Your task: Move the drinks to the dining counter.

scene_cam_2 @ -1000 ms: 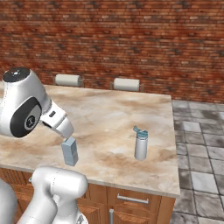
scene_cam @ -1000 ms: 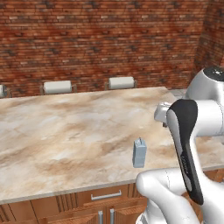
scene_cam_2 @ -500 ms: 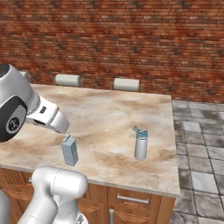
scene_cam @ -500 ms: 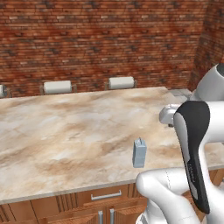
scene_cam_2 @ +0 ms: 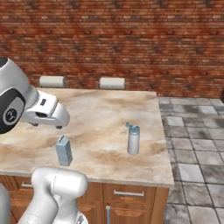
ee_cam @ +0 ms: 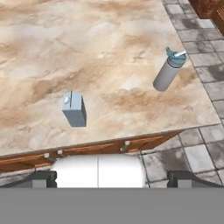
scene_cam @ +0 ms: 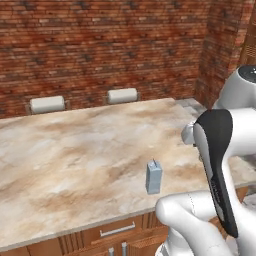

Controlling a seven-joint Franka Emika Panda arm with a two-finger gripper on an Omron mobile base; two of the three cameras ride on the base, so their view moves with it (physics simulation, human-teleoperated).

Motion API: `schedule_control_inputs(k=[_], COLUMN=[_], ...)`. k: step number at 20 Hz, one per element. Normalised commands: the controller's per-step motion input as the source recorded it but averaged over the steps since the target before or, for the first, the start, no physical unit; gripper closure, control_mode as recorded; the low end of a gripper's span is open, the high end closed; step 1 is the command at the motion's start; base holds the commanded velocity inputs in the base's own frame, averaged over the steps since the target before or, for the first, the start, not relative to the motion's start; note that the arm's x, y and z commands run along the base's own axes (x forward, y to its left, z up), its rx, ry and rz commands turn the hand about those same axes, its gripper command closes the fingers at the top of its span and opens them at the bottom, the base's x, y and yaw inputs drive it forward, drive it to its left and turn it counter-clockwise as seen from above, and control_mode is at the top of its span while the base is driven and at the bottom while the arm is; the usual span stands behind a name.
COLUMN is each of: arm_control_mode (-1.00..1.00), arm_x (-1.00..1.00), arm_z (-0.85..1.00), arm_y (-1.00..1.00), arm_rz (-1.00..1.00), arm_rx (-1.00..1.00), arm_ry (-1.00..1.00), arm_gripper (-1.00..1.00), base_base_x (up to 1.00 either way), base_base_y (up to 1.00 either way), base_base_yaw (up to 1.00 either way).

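The gripper [ee_cam: 112, 180] is seen spread wide with nothing between its tips, at the bottom of the hand view. The bottle [scene_cam_2: 133, 140] stands upright on the counter [scene_cam_2: 100, 109], right of centre; a carton [scene_cam_2: 64, 150] stands lower left.

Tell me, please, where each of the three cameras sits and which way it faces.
Left base view: behind the arm's left, looking forward and down over the dining counter at the blue carton; arm at lower right.
Right base view: behind its right, same counter, carton and the pale grey bottle; arm at lower left.
Hand view: above the counter's near edge, looking down at both; open gripper at bottom.
Shared: all three show the carton.
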Motion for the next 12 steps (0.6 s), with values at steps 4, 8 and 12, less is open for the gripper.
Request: schedule_control_inputs(k=[4, 8, 12], arm_control_mode=[1.00, 1.00, 1.00], arm_x=[0.00, 0.00, 0.00], arm_z=[0.00, 0.00, 0.00], arm_y=[0.00, 0.00, 0.00], arm_rz=[0.00, 0.00, 0.00], arm_rx=[0.00, 0.00, 0.00], arm_ry=[0.00, 0.00, 0.00], arm_gripper=[-1.00, -1.00, -1.00], base_base_x=[0.31, 0.00, 0.00], base_base_y=[-0.23, 0.00, 0.00], base_base_yaw=[-0.82, -1.00, -1.00])
